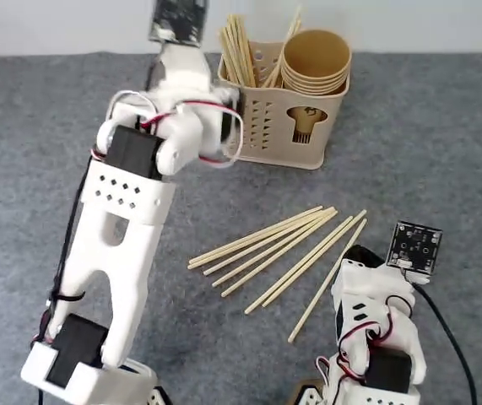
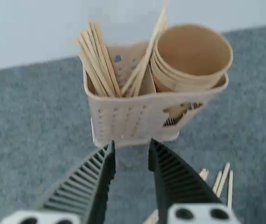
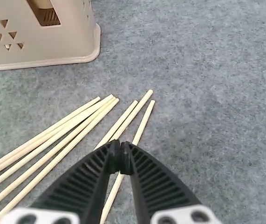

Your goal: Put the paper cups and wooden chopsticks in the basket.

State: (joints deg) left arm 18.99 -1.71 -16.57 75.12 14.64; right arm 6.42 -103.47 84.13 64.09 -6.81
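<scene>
Your right arm (image 1: 376, 329) is sitting closest, at 5 o'clock on the grey bench (image 1: 452, 152). The right jaws are pressing together at the tips with nothing between them. They are hanging over the 3 o'clock side of the loose wooden chopsticks (image 1: 278, 249), and you cannot tell whether they are touching the wood.

Those loose sticks are lying flat in a fan around the middle of the bench. Their far ends are pointing toward 2 o'clock, well apart from the basket (image 1: 266, 135).

From 7 o'clock your left arm (image 1: 131, 219) is stretching up toward 11 o'clock. The left jaws are standing spread with nothing held between them, just short of the basket's wall.

The basket is standing upright at 12 o'clock. Its 9 o'clock compartment is holding a bundle of upright chopsticks (image 1: 239, 46), with a couple leaning across toward 3 o'clock. Its 3 o'clock compartment is holding the stacked paper cups (image 1: 315, 80), mouths up, with their rims rising above the basket's edge.
</scene>
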